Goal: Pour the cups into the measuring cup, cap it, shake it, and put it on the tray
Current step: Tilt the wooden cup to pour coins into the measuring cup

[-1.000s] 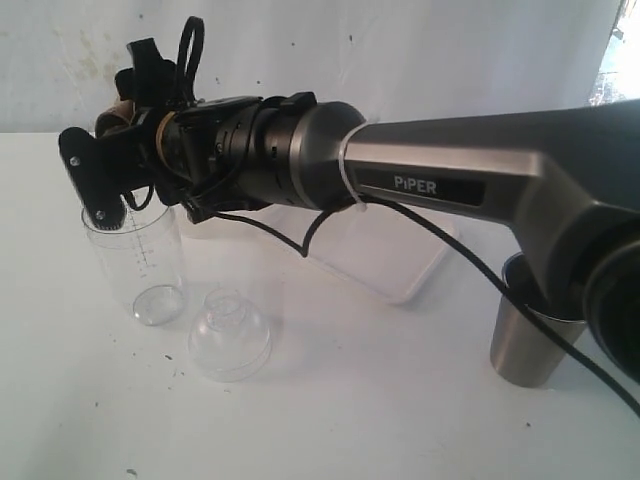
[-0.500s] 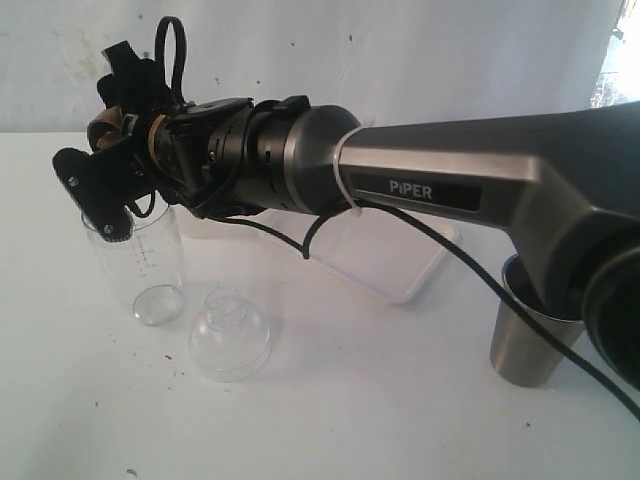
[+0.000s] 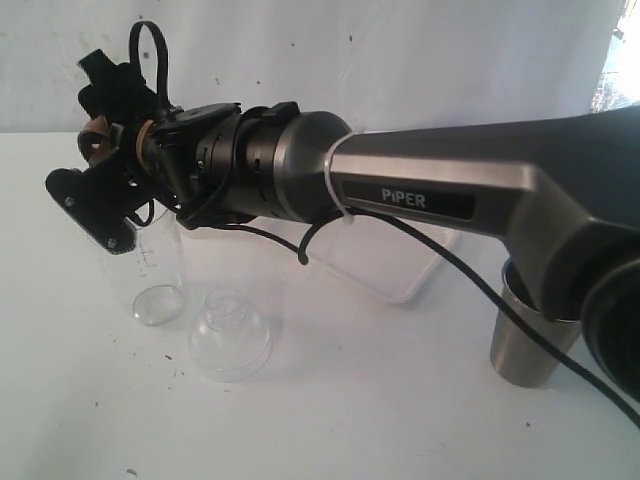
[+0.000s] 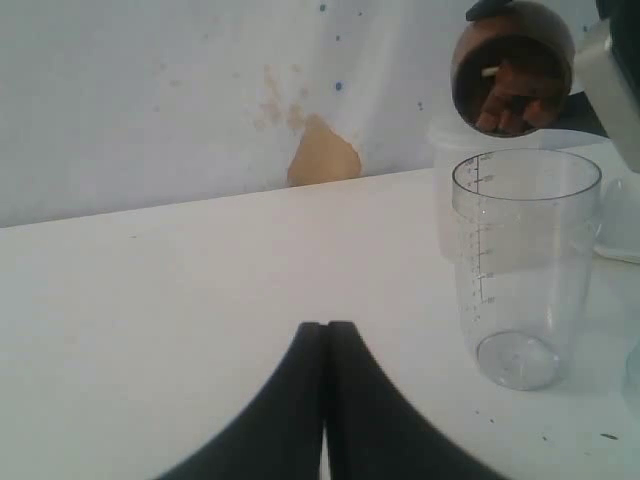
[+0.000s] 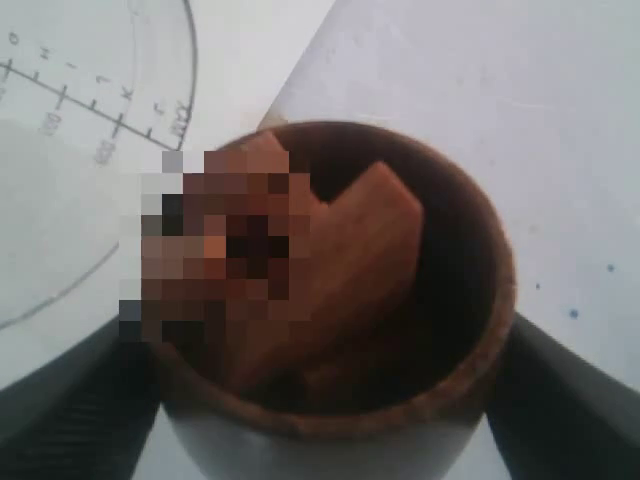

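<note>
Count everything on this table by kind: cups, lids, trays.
Cups: 4 (wooden cup, steel tumbler, measuring cup, frosted cup)
Lids: 1 (dome lid)
Trays: 1 (white tray)
Total: 6

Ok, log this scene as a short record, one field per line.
right tool: shut on wooden cup, above measuring cup
wooden cup: tipped, brown pieces inside
measuring cup: upright, empty
cap: on table, beside measuring cup
tumbler: upright, partly behind arm
tray: partly hidden behind arm
left tool: shut, holding nothing
</note>
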Available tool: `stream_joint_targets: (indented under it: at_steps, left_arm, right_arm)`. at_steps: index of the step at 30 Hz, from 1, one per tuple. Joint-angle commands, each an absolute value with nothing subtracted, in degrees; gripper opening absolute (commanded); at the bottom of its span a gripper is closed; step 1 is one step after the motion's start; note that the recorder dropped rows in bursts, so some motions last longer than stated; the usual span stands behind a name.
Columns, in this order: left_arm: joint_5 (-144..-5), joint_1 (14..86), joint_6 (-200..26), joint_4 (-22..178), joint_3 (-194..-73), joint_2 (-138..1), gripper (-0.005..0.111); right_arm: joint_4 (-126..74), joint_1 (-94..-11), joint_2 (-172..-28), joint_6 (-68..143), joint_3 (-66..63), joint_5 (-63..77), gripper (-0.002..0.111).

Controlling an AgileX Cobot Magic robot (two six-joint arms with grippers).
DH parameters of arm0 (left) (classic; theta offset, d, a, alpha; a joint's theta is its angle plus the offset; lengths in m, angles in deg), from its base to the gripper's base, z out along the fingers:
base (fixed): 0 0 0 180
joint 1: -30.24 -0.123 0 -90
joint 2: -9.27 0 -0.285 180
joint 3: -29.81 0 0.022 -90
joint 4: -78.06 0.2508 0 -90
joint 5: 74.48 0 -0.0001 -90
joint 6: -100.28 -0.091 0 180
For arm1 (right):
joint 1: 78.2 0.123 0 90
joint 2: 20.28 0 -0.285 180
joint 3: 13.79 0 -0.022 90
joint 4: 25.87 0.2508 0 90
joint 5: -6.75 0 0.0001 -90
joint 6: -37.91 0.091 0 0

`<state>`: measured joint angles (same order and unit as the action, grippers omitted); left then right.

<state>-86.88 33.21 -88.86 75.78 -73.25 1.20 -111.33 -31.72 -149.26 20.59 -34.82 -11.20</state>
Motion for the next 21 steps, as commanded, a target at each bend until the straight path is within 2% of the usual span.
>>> stream_joint_targets:
  at_steps: [1, 21]
  left_arm:
    - [-86.11, 33.2, -88.77, 75.79, -72.98, 1.49, 0.0]
    - [-86.11, 33.2, -88.77, 75.79, -72.98, 1.49, 0.0]
  right_arm:
    - [-111.79, -30.89, -148.72, 17.06, -35.29, -13.12, 0.0]
    - [-118.62, -30.67, -148.01, 12.49, -35.18, -16.55, 0.0]
